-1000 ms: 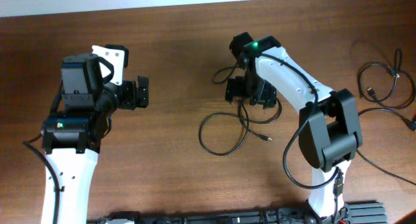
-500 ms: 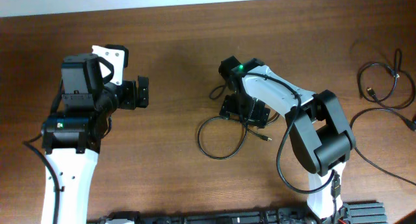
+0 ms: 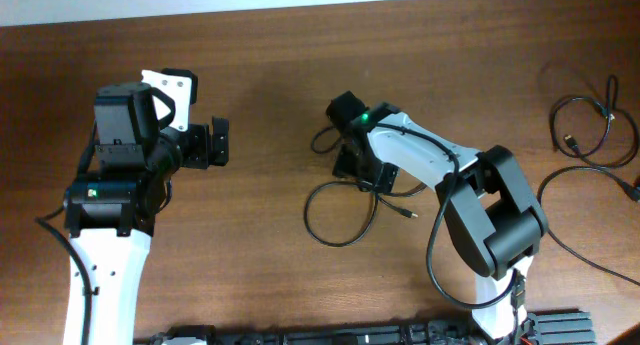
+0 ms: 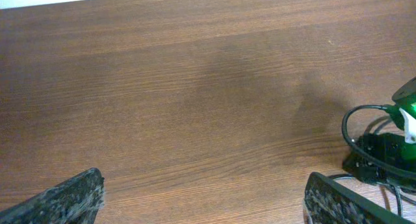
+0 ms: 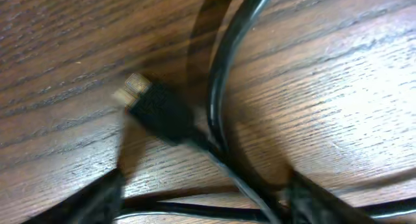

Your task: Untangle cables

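Note:
Two thin black cables lie tangled at the middle of the brown table; a big loop bulges toward the front and a small plug end lies to the right. My right gripper is low over the tangle. In the right wrist view it is open, its fingers on either side of crossing cable strands, with a plug just ahead on the wood. My left gripper is open and empty, well left of the cables; its view shows a cable loop at the right edge.
More thin black cords lie at the far right of the table. A thicker black wire runs from the right arm's base. The table's far edge meets a white wall.
My right arm has swung left and come lower over the tangle. The cable loops have hardly shifted. The left arm has not moved.

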Controlling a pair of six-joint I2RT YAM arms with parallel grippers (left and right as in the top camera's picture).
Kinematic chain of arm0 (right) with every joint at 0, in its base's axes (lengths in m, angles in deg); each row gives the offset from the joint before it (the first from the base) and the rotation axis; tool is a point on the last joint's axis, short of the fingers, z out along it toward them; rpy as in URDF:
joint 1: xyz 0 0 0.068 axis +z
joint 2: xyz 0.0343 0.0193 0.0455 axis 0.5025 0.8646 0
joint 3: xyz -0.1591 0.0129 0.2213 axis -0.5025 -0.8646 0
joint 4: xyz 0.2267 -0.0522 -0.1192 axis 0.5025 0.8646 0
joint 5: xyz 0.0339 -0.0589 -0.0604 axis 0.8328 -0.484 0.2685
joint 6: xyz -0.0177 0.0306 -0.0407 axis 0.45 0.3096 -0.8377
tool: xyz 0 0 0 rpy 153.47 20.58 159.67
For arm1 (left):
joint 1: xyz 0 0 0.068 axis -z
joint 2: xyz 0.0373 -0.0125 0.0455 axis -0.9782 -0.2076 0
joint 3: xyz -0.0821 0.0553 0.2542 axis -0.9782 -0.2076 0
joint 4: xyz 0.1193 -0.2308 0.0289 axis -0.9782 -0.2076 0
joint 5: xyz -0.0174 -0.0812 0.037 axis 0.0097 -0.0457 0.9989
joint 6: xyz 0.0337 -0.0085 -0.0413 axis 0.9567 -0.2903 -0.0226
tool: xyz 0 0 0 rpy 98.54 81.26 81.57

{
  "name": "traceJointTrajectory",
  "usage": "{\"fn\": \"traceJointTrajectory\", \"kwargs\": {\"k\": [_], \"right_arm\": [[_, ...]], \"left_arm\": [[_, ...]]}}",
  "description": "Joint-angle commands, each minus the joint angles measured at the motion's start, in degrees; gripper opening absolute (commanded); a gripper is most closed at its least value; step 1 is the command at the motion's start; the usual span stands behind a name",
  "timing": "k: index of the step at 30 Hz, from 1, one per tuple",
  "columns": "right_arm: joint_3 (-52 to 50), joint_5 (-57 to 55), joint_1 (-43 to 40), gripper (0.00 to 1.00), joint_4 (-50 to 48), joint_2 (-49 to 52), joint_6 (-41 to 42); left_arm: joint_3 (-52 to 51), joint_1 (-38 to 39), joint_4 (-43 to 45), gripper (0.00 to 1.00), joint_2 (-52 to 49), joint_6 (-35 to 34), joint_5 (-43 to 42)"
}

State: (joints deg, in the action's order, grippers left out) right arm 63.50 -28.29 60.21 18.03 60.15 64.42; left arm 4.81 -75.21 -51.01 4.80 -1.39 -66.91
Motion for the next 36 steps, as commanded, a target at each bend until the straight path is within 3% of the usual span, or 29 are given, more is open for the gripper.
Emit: {"fn": "traceJointTrajectory", "kwargs": {"k": [1, 3, 4, 7, 9, 13, 15, 21, 24, 25, 26, 27, 28, 29, 31, 33, 36], "right_arm": [[-2.7, -0.7, 0.4, 0.25, -1.5, 1.5, 0.9], [-2.7, -2.7, 0.4, 0.07, -2.2, 1.5, 0.9], [-2.7, -3.5, 0.3, 0.04, -2.3, 1.5, 0.9], [-0.2, -3.9, -1.8, 0.04, -1.4, 1.4, -4.1], [6.9, -9.1, -7.3, 0.04, 4.4, 1.4, -4.1], [26.8, -12.5, -22.7, 0.04, 9.8, 1.4, -13.9], [34.2, -12.5, -30.1, 0.04, 8.1, 1.4, -14.4], [35.6, -12.5, -44.9, 0.04, -3.1, 1.5, -14.7], [35.6, -12.5, -47.1, 0.04, -7.5, 1.5, -23.7], [35.5, -12.5, -47.0, 0.13, -6.3, 1.5, -25.6], [35.5, -12.5, -46.9, 0.35, -5.0, 1.5, -25.6], [35.4, -12.0, -46.8, 0.72, -1.6, 1.5, -25.5], [35.4, -11.9, -46.6, 0.88, 1.4, 1.5, -25.6], [35.4, -11.8, -46.6, 0.97, 3.8, 1.5, -25.6], [35.4, -11.2, -46.6, 0.98, 11.2, 1.5, -25.6], [35.4, -6.4, -46.6, 0.98, 20.2, 1.5, -31.4], [35.4, -6.2, -46.5, 0.98, 27.1, 1.5, -31.3]], "left_arm": [[0.2, -0.2, 0.1, 0.99, 0.1, -0.3, -0.2], [0.2, -0.2, 0.1, 0.99, 0.1, -0.3, -0.2], [0.2, -0.2, 0.1, 0.99, 0.1, -0.3, -0.2], [0.2, -0.2, 0.1, 0.99, 0.1, -0.3, -0.2], [0.2, -0.2, 0.1, 0.99, 0.1, -0.3, -0.2], [0.2, -0.2, 0.1, 0.99, 0.1, -0.3, -0.2], [0.2, -0.2, 0.1, 0.99, 0.1, -0.3, -0.2], [0.2, -0.2, 0.1, 0.99, 0.1, -0.3, -0.2], [0.2, -0.2, 0.1, 0.99, 0.1, -0.3, -0.2], [0.2, -0.2, 0.1, 0.99, 0.1, -0.3, -0.2], [0.2, -0.2, 0.1, 0.99, 0.1, -0.3, -0.2], [0.2, -0.2, 0.1, 0.99, 0.1, -0.3, -0.2], [0.2, -0.2, 0.1, 0.99, 0.1, -0.3, -0.2], [0.2, -0.2, 0.1, 0.99, 0.1, -0.3, -0.2], [0.2, -0.2, 0.1, 0.99, 0.1, -0.3, -0.2], [0.2, -0.2, 0.1, 0.99, 0.1, -0.3, -0.2], [0.2, -0.2, 0.1, 0.99, 0.1, -0.3, -0.2]]}}
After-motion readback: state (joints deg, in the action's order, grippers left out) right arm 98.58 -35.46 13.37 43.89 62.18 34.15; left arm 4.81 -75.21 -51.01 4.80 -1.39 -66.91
